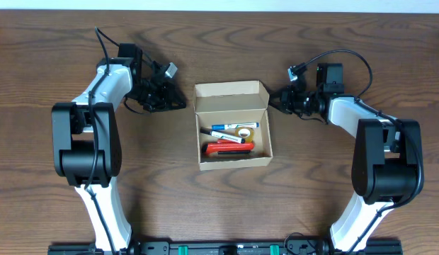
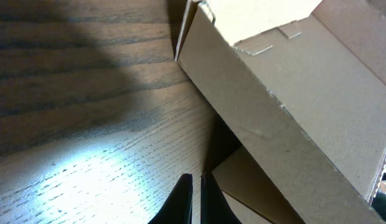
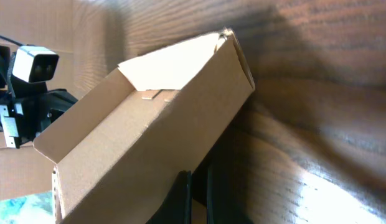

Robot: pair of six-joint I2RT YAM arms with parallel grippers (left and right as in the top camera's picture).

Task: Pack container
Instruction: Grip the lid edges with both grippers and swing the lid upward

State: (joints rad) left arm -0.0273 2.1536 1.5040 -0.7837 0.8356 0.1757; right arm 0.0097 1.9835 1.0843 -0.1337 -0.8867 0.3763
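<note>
We find the container at the centre of the table, lid flap raised at its 12 o'clock edge, pens inside. Left gripper sits at its 10 o'clock, right gripper at 2 o'clock; both show fingers pressed together, holding nothing.

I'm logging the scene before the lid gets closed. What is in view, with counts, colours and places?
container: one, tan cardboard, table centre, flap lid open toward the far edge.
markers: two, white, one with blue and one with black, inside the container.
red items: red, count unclear, inside along the near wall.
small roll: one, yellowish, inside at the right.
table: one, dark wood.
left gripper: one, black, shut, beside the container's far left corner.
right gripper: one, black, shut, beside its far right corner.
</note>
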